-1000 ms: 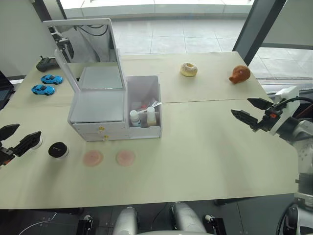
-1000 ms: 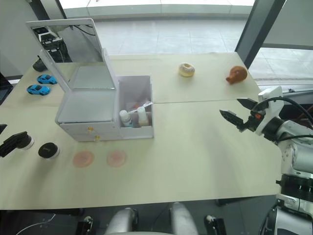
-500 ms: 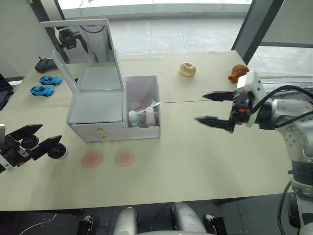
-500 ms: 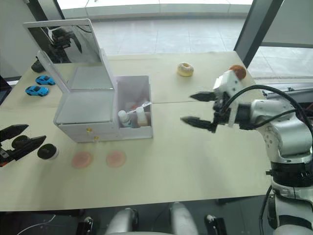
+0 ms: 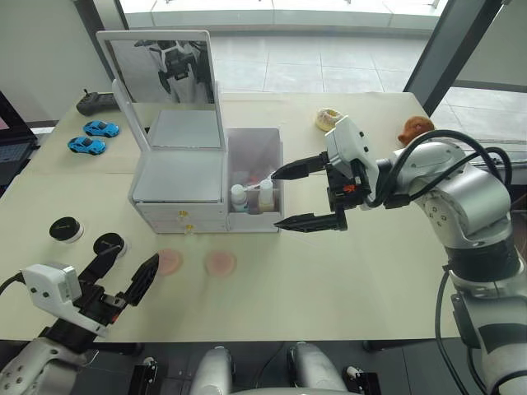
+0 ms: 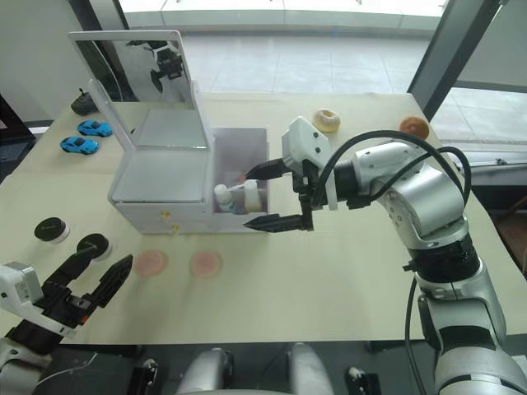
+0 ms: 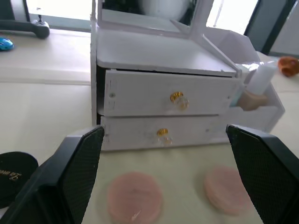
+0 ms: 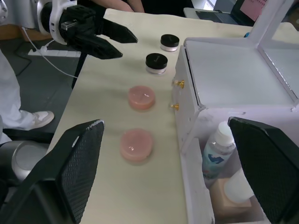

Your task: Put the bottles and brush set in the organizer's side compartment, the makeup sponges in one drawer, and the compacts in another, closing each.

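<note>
The white organizer [image 5: 185,177] is sitting on the bench [image 5: 370,263] with its mirrored lid [image 5: 160,74] standing open at its 12 o'clock edge. Both drawers are showing shut, each with a small gold knob [image 7: 177,98]. The side compartment [image 5: 255,177], at 3 o'clock of the drawers, is holding two bottles [image 5: 252,197] and what looks like the brush set behind them, though that part is hard to make out.

Two pink sponges [image 5: 195,262] are lying flat on the bench at 6 o'clock of the organizer, side by side and apart from each other. Two black-lidded compacts [image 5: 86,236] are resting at about 8 o'clock of the organizer, near each other and well apart from the sponges.

The right end effector [image 5: 306,194] is hovering at 3 o'clock of the side compartment, just beside its wall, fingers spread wide and gripping nothing. The left end effector [image 5: 123,280] is hanging low over the near bench edge at 7 o'clock of the organizer, its fingers likewise wide apart and empty, pointing toward the sponges and drawers.

Two blue toy cars [image 5: 94,137] are sitting at 10 o'clock of the organizer, a donut [image 5: 328,119] and a brown toy [image 5: 416,128] at about 2 o'clock.
</note>
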